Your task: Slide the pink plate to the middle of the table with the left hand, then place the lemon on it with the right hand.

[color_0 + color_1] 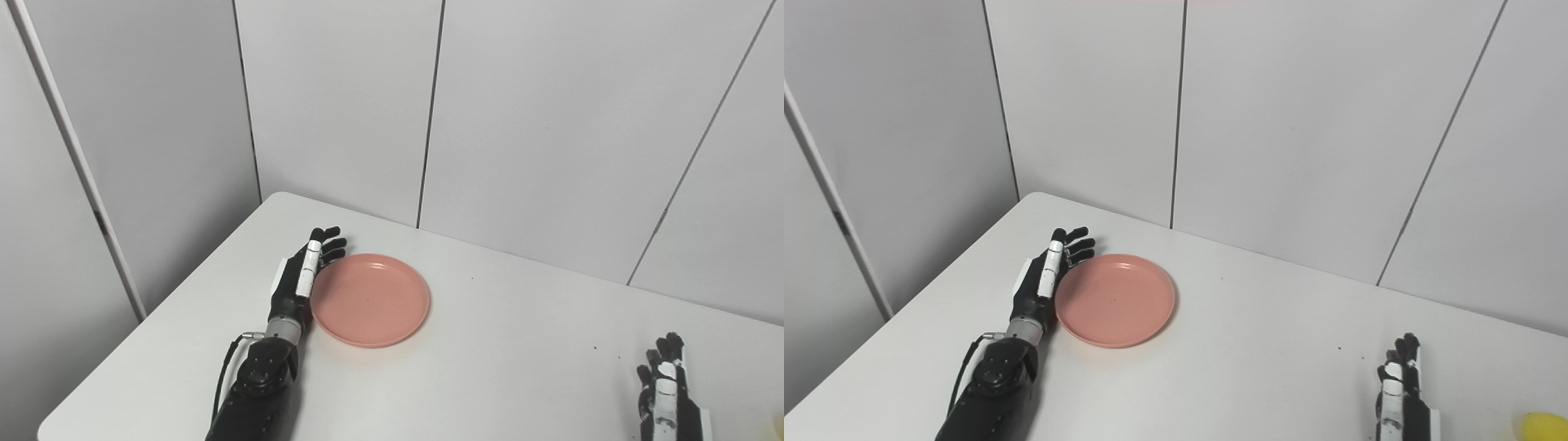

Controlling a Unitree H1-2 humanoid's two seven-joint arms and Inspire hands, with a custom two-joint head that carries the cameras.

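Note:
The pink plate (369, 299) lies flat on the left half of the white table (502, 343), with nothing in it. My left hand (302, 275) stands on edge against the plate's left rim, fingers stretched out and apart, holding nothing. My right hand (1401, 398) rests at the table's near right, fingers extended and empty. A yellow lemon (1543, 427) shows at the bottom right corner in the right eye view, just right of the right hand and partly cut off by the frame.
Grey wall panels (520, 122) close in the table's far and left sides. The table's rounded far-left corner (278, 197) lies just behind the left hand. Bare tabletop stretches between the plate and the right hand.

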